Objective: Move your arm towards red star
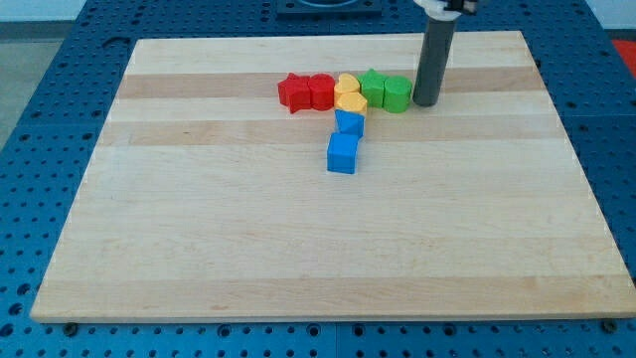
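Camera view | my tip (425, 102) is a bare rod end on the bench (298, 249), no claw to release or clench | red star (292, 92): jagged outline, far end of the block row to tip's left | count: two red, two yellow, two green, two blue blocks | nearest green block (397, 93) just beside tip
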